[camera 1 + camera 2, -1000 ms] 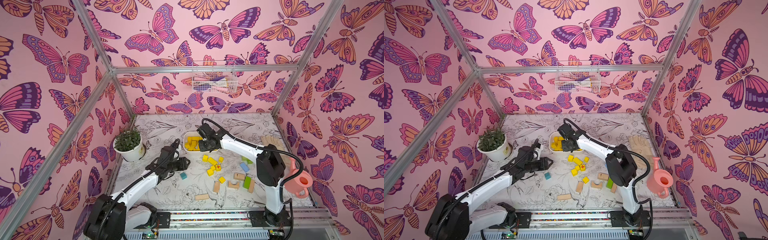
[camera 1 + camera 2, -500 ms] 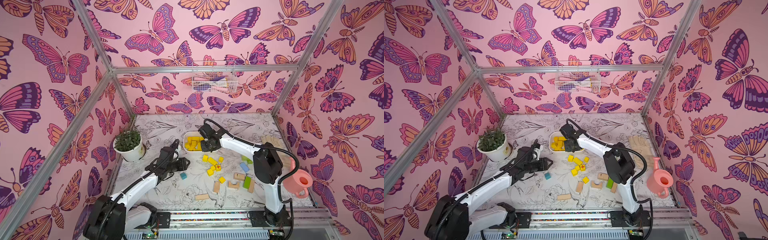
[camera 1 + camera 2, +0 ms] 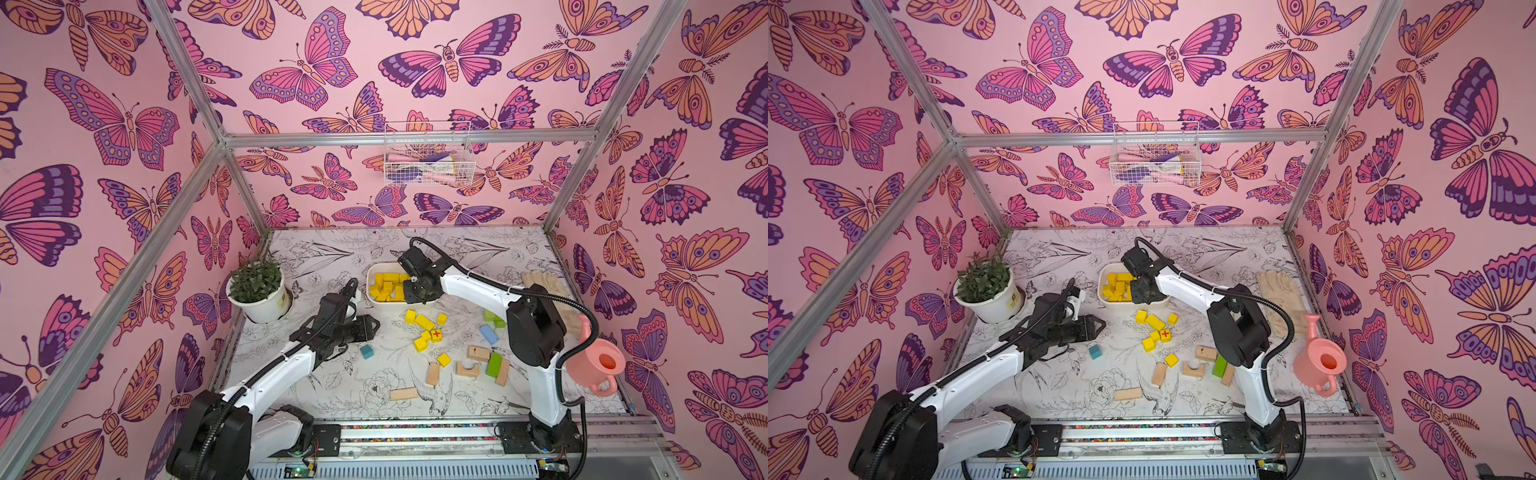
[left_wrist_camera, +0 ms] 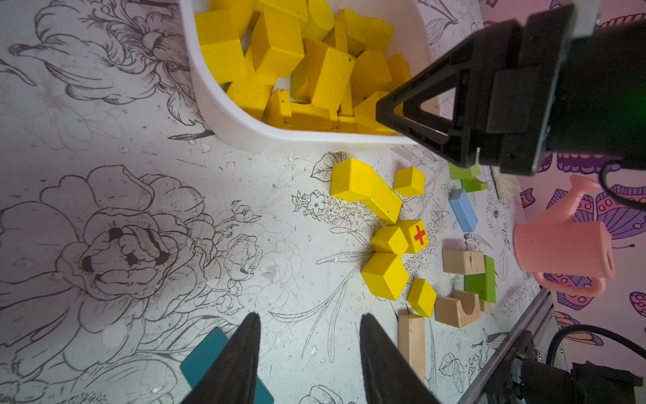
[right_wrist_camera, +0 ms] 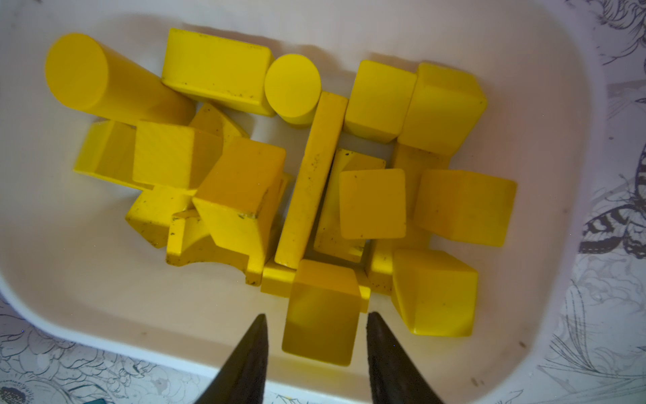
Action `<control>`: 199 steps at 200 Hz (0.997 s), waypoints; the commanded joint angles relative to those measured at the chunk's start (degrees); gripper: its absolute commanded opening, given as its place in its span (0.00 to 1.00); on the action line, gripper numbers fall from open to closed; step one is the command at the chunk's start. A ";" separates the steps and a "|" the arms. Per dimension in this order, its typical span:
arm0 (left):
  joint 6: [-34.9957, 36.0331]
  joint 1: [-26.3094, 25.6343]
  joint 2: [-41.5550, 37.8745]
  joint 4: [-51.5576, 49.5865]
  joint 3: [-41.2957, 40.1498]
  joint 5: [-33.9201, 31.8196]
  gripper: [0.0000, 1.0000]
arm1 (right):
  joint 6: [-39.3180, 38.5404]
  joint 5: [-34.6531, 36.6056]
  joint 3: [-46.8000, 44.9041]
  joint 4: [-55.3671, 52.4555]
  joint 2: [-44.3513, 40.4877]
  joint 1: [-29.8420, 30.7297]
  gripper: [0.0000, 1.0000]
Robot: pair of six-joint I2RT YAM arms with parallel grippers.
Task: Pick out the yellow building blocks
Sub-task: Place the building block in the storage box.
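Many yellow building blocks (image 5: 307,175) fill the white bin (image 3: 371,296). Several more lie loose on the table (image 3: 424,322), among them a cube with a red cross (image 4: 416,236). My right gripper (image 5: 315,314) hangs over the bin's near side (image 3: 409,291) and is open. A yellow block (image 5: 321,325) lies between its fingertips with a gap on each side, resting on the bin's contents. My left gripper (image 4: 309,318) hovers low over the table (image 3: 376,326), open and empty, left of the loose yellow blocks and just above a teal block (image 4: 204,356).
Tan blocks (image 3: 478,353), a green block (image 3: 494,365) and a blue block (image 3: 489,334) lie right of the yellow cluster. A potted plant (image 3: 259,291) stands at the left, a pink watering can (image 3: 598,363) at the right edge, and gloves (image 3: 540,282) behind it.
The right gripper's jaws have parted and let go of a yellow block over the bin. The left arm has hardly moved.
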 commanded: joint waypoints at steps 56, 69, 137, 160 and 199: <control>-0.12 0.50 -0.70 0.89 -0.93 0.54 0.47 | 0.58 0.87 -2.55 -0.83 -3.40 -0.15 0.47; -0.19 0.50 -0.61 0.90 -0.93 0.61 0.47 | 0.65 0.78 -4.21 -0.08 -5.56 -0.17 0.47; -0.32 0.50 0.53 0.89 -0.41 0.52 0.47 | -0.53 3.35 -14.18 0.15 -19.57 -0.27 0.48; -0.29 0.51 1.04 0.92 -0.23 0.60 0.47 | -0.15 3.60 -19.04 0.52 -24.09 -0.30 0.47; -0.53 0.50 1.46 0.68 0.03 0.44 0.47 | 1.87 4.29 -29.76 4.19 -30.46 -0.26 0.47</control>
